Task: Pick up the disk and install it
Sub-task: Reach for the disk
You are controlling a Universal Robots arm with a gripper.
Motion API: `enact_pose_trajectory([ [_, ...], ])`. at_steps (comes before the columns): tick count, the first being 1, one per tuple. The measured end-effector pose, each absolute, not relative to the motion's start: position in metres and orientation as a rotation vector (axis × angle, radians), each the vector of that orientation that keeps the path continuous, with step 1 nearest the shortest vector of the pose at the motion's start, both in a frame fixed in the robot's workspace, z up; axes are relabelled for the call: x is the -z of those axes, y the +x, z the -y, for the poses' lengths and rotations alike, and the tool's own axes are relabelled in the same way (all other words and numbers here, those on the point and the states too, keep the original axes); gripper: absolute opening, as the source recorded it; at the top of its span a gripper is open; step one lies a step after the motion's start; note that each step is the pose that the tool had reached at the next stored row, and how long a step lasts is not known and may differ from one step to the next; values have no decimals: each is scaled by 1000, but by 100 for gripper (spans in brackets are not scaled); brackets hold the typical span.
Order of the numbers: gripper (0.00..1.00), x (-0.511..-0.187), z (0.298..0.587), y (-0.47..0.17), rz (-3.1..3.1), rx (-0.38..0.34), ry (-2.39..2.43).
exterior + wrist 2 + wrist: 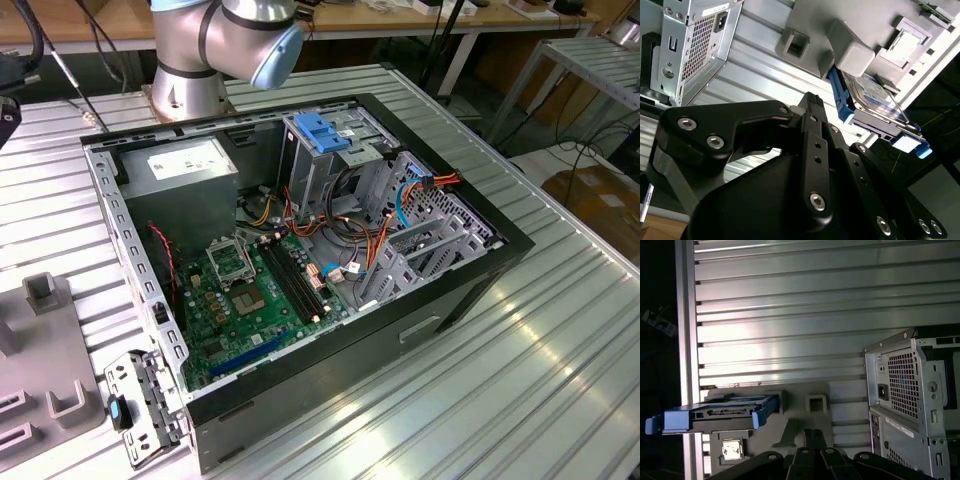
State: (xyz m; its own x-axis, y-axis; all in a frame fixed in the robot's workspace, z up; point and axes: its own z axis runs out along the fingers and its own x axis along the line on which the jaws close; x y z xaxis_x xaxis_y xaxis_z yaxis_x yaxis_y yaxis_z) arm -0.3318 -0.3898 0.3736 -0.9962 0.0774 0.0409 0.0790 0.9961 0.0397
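The black end effector touched nothing; it was closed. Just beyond it, the flat silver-grey metal disk with blue plastic side rails sat in a grey moulded fixture near the ribbed aluminium tabletop's edge. Its connector end faced the end effector, so its long axis probably ran down into the fixture. Rigid, dense and shock-sensitive, it likely wanted clamping across the rails, not the label.
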Motion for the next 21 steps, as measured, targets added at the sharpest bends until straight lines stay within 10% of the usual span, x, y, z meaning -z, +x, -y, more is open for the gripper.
enact_pose_trajectory([
  [21, 11, -373, 378, -389, 3099, 65, -121],
])
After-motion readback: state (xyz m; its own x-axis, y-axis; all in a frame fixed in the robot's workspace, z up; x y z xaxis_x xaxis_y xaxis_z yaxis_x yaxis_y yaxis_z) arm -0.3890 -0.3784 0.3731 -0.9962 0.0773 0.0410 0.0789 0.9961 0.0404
